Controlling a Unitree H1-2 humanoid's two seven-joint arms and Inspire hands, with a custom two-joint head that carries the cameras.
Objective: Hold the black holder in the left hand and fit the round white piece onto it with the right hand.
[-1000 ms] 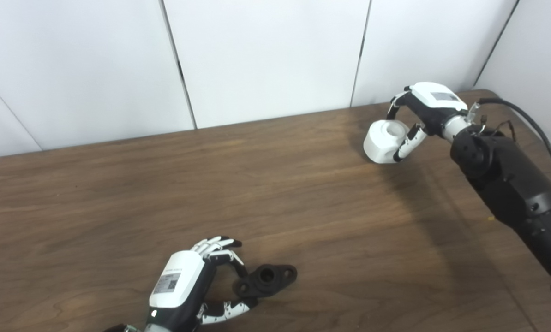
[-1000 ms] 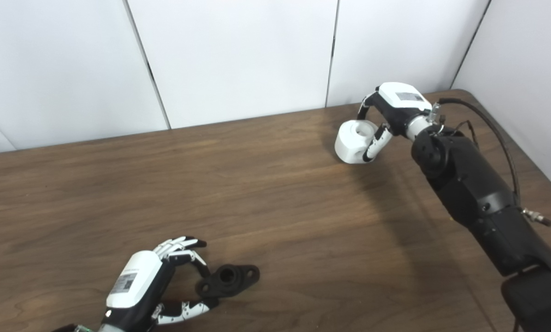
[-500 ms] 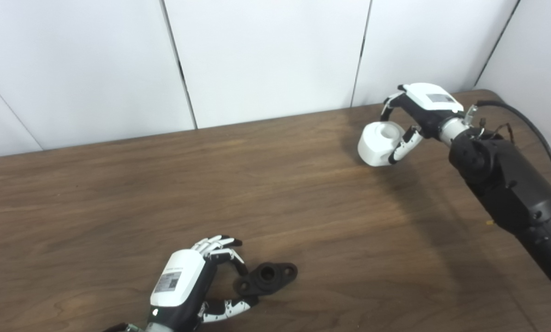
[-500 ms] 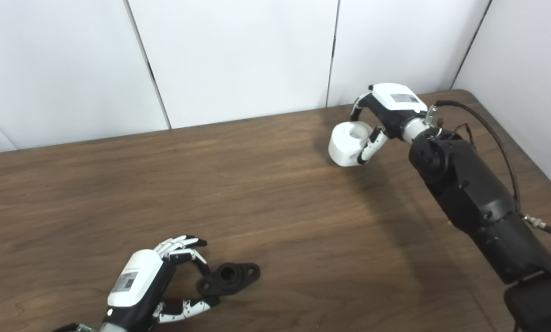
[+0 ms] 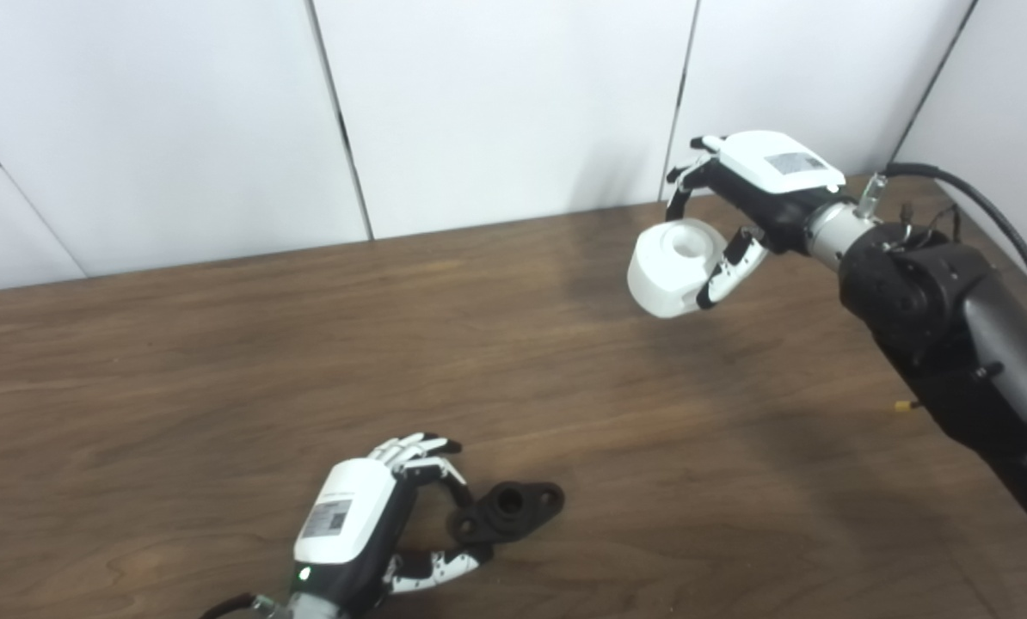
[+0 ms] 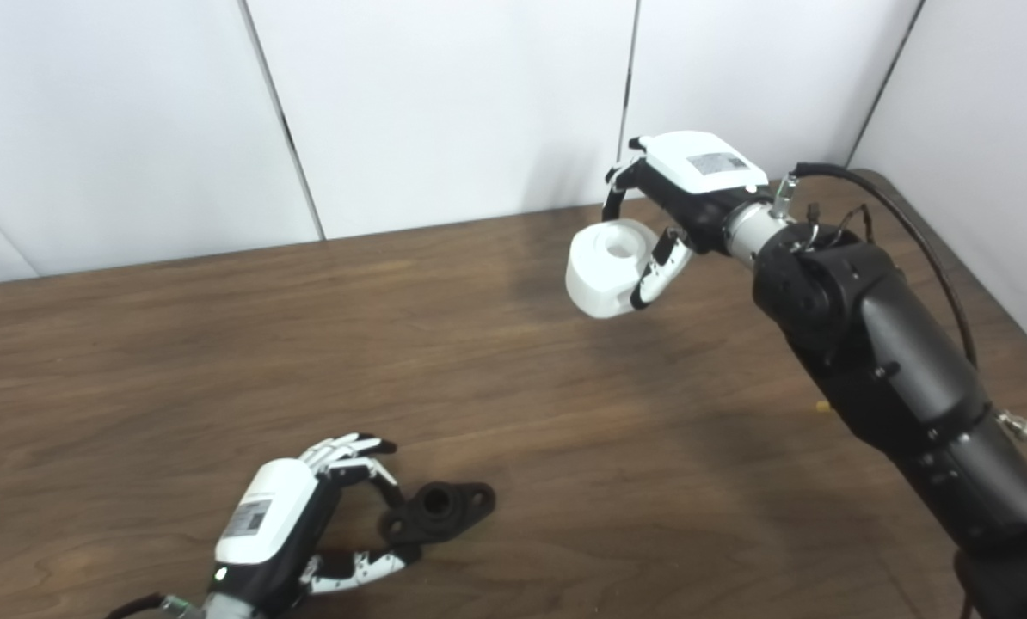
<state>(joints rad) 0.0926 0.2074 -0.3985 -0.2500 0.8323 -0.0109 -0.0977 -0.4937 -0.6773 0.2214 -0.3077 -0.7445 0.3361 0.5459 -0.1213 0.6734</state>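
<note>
- Here, your right hand [image 5: 759,185] gripped the white piece [image 5: 670,268], fingers curled over its far rim and thumb against its near side.
- The piece hung clear of the table [image 5: 221,361], above the far right part of it, with a soft shadow on the wood below.
- You could see its recessed top turned up and slightly toward the camera, the whole piece a little tilted.
- Your left hand [image 5: 367,524] sat low at the near edge, fingers and thumb closed on the near-left end of the holder [image 5: 509,512].
- The holder's far end looked to rest on the wood; you could not tell whether the gripped end was lifted at all.
- Its round central hole faced up, with a smaller hole in the right-hand ear.
- The holder and the piece were well apart, one near you at centre-left, the other far right.
- Your right arm [image 5: 952,335] reached in from the right side, a black cable [image 5: 982,202] looping off its wrist.
- White wall panels [image 5: 496,103] stood behind the table.
</note>
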